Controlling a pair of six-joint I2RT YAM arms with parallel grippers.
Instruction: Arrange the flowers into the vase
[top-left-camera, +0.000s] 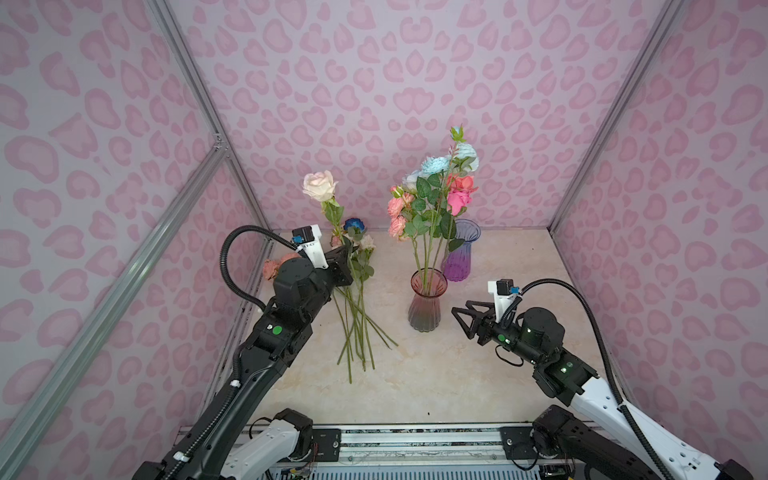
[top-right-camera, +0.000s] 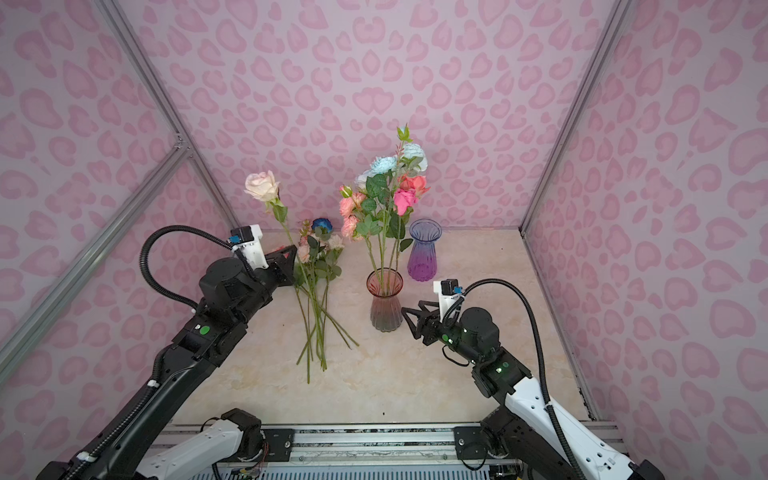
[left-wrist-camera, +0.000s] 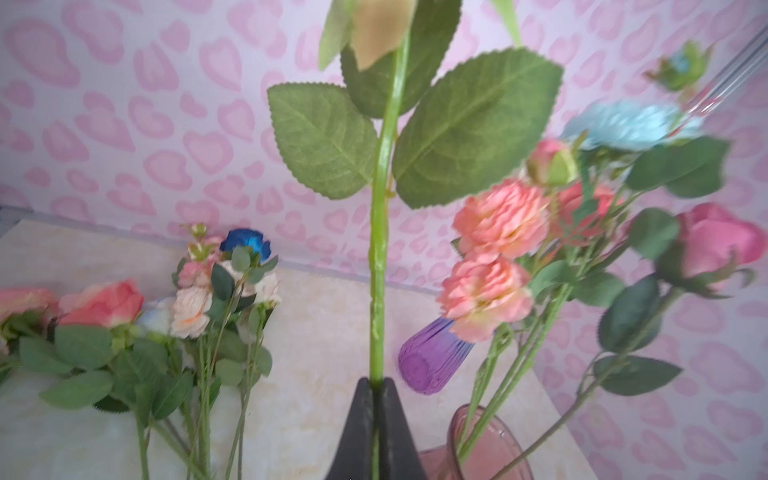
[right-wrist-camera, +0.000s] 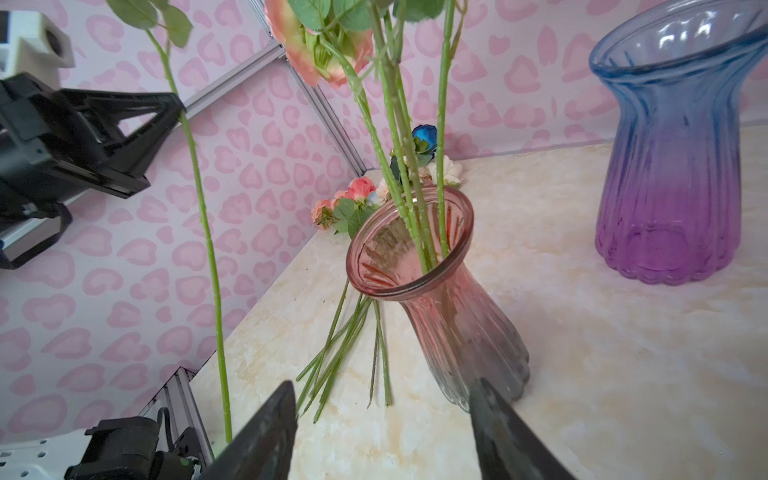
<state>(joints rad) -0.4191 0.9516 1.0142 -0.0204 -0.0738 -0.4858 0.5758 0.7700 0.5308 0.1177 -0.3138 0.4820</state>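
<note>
**Top views.** The left arm is stretching forward and upward, and the left fingers (top-left-camera: 343, 253) (top-right-camera: 286, 255) are pinching shut on the green stem of a cream rose (top-left-camera: 319, 185) (top-right-camera: 262, 186). The rose is standing nearly upright with its bloom high over the surface (top-left-camera: 415, 382). Below it, the loose flowers (top-left-camera: 357, 299) are lying in a fan, stems toward the camera. The right arm is crouching low with the right fingers (top-left-camera: 457, 311) (top-right-camera: 405, 311) spread and gripping nothing, just beside the pink vase (top-left-camera: 428, 307). This vase is holding the arranged flowers (top-left-camera: 432, 195), which are pale blue, peach and pink. A purple vase (top-left-camera: 459, 257) is standing behind it.

**Left wrist view.** The left fingers (left-wrist-camera: 361, 424) are meeting around the stem, and serrated leaves are spreading above them. A deep blue rose (left-wrist-camera: 247, 245) is lying among the loose flowers.

**Right wrist view.** The right fingers (right-wrist-camera: 266, 432) are standing apart near the pink vase (right-wrist-camera: 457, 324), not touching it. The held stem is hanging straight below the left fingers (right-wrist-camera: 137, 108).
</note>
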